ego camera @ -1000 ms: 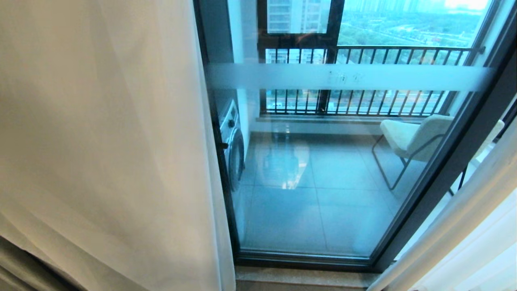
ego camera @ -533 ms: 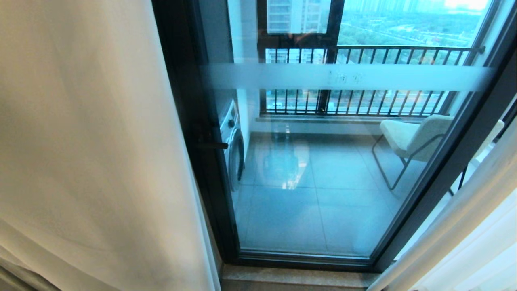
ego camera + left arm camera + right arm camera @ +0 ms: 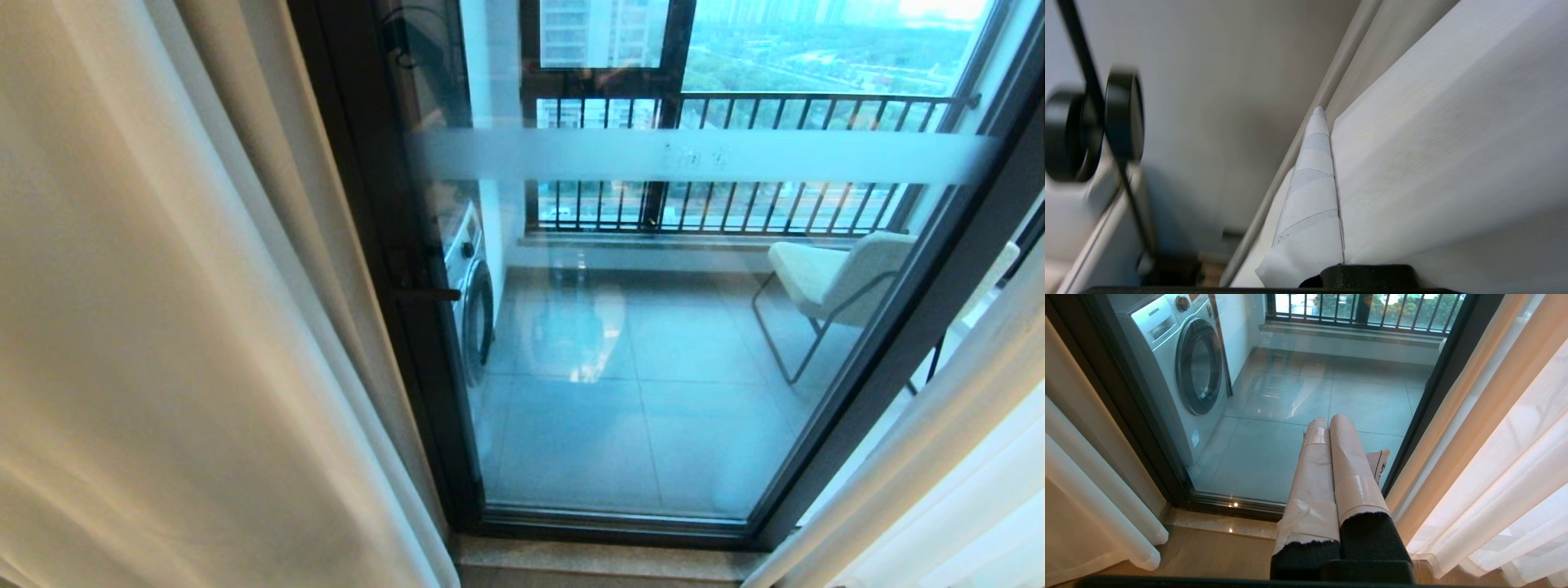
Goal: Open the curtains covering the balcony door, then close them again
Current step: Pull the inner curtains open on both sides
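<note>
The left curtain (image 3: 163,327), sheer and white, hangs bunched in long folds at the left of the head view, beside the balcony door (image 3: 637,392). The door's glass with its frosted band (image 3: 702,157), its dark frame and its handle (image 3: 424,292) stand uncovered. The right curtain (image 3: 939,482) hangs at the lower right edge. In the left wrist view my left gripper (image 3: 1327,122) is shut on the left curtain (image 3: 1433,155); one taped finger (image 3: 1312,196) shows, and fabric hides the other. My right gripper (image 3: 1329,418) is shut and empty, pointing at the door's lower glass (image 3: 1274,457).
Behind the glass stand a washing machine (image 3: 472,286) at the left and a pale chair (image 3: 833,282) at the right, with a black-barred railing (image 3: 735,208) beyond. A stone threshold (image 3: 604,559) runs under the door. A blurred black round part (image 3: 1086,122) shows in the left wrist view.
The left curtain's edge has slid further left and gathered into folds, uncovering the door's left frame and handle. The door, the right curtain and the view itself have stayed put.
</note>
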Available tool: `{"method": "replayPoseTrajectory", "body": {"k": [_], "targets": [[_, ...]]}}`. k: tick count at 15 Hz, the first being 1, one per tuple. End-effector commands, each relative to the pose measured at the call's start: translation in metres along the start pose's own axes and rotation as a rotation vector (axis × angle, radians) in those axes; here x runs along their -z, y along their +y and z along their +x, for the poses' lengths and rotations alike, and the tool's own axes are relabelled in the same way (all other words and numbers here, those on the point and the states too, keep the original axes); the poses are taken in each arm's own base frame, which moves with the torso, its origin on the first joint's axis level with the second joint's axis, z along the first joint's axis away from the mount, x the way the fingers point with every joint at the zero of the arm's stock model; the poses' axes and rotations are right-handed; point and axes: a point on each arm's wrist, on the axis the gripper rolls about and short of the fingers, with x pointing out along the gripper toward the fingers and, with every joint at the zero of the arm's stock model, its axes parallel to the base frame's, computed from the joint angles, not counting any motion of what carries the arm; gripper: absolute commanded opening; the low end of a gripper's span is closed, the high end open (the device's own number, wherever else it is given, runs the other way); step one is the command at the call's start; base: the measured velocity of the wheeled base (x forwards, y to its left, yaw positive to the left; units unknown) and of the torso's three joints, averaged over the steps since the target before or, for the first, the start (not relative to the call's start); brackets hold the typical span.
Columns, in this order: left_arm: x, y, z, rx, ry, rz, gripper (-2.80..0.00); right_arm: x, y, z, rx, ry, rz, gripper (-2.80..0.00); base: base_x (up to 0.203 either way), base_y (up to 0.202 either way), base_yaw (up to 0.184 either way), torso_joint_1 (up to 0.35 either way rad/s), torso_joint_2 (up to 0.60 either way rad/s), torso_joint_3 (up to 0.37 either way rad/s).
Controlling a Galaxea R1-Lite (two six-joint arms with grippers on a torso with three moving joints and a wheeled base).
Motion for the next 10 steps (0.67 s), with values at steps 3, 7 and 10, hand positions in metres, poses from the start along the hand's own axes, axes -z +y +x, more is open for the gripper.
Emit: {"method": "replayPoseTrajectory", "body": {"k": [3, 7, 10], "targets": [[0.014, 0.004, 0.005, -0.067, 0.093, 0.004, -2.80, 0.000, 0.000, 0.000, -0.002, -0.001, -0.001, -2.80, 0.000, 0.000, 0.000, 0.000, 0.00, 0.000], [0.015, 0.002, 0.003, -0.060, 0.103, 0.014, -2.80, 0.000, 0.000, 0.000, -0.002, -0.001, -0.001, -2.80, 0.000, 0.000, 0.000, 0.000, 0.00, 0.000], [0.008, -0.007, -0.008, -0.022, 0.090, 0.060, -2.80, 0.000, 0.000, 0.000, -0.002, -0.001, -0.001, -2.80, 0.000, 0.000, 0.000, 0.000, 0.00, 0.000]]}}
